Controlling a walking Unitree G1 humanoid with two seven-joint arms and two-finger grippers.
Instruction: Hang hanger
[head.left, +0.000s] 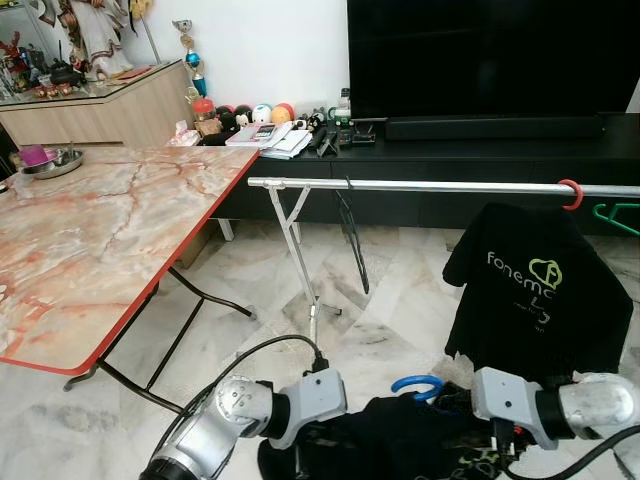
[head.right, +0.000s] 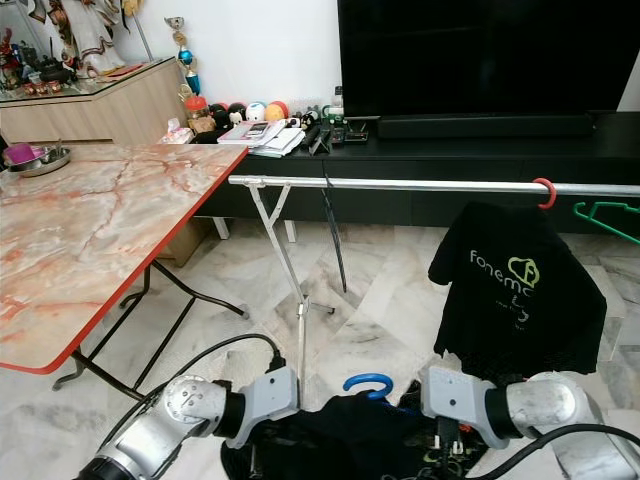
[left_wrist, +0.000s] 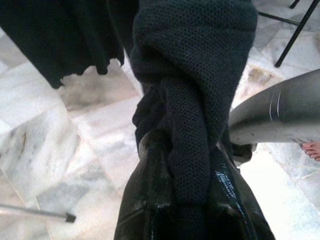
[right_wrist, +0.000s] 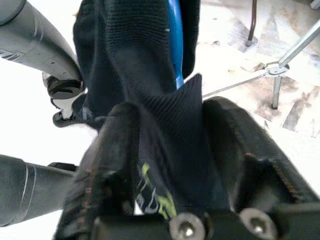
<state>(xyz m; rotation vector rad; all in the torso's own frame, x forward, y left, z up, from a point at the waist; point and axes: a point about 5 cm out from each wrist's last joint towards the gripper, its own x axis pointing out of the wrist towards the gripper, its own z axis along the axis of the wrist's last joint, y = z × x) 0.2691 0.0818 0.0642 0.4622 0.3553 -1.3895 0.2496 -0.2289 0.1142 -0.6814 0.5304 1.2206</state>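
Blue hanger (head.left: 417, 384): hook curves up between the two wrists, low in the head view, well below the rail; its body is hidden inside the dark shirt (head.left: 400, 435) bunched between the arms. A strip of blue plastic also shows in the right wrist view, just beyond that gripper's fingers.
Left gripper (left_wrist: 186, 200): both black fingers pressed against a thick roll of the shirt's knit cloth, which runs straight up between them (pinching cloth; no blue plastic visible at this grip).
Right gripper (right_wrist: 170, 165): fingers open on either side of a fold of the same shirt, pale green print showing near the knuckle; the blue hanger sits just past the fingertips, wrapped by cloth, so contact with the plastic itself cannot be told.
Rail (head.left: 440, 186): silver bar running across at mid-height, on a folding leg (head.left: 298, 255) near its left end.
On rail: red hanger (head.left: 571, 192) hook carrying a black printed tee (head.left: 535, 290) toward the right; a green hanger (head.left: 615, 215) at the far right edge; a thin black hanger (head.left: 353, 240) hanging bare near the middle.
Table (head.left: 90, 240): marble-patterned top with a red edge, on the robot's left, apart from the rail.
Floor (head.left: 390, 300): pale marble tiles.
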